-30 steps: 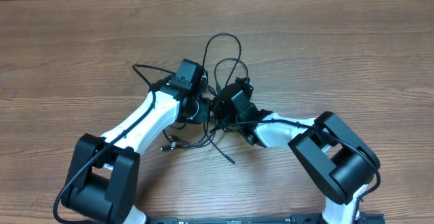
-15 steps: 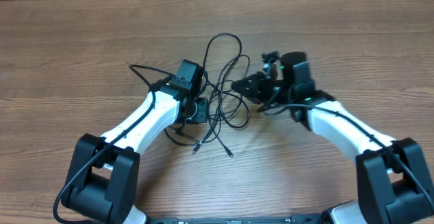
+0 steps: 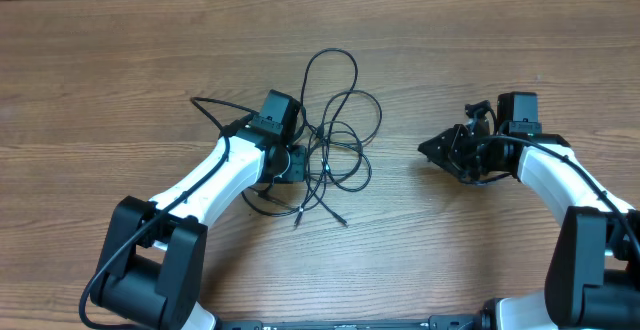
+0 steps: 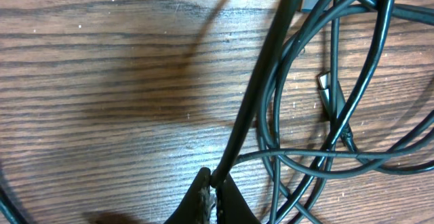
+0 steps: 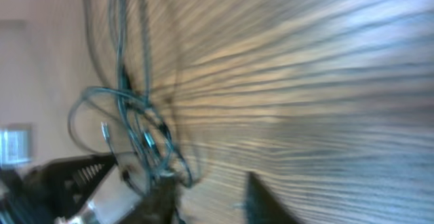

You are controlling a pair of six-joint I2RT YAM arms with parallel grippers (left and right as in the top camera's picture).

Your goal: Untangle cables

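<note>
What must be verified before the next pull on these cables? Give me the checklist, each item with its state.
1. Hold by the left gripper: ok, shut on one black cable.
2. Load in the right gripper: ok, it looks open with nothing between its fingers.
3. Gap between the right gripper and the cables: ok, it sits off to their right, apart from them.
4. Cables separated: not ok, several loops cross beside the left gripper.
5. Silver-tipped plug free to slide out: cannot tell, strands cross close by it.
6. Right wrist view usable: not ok, blurred.
</note>
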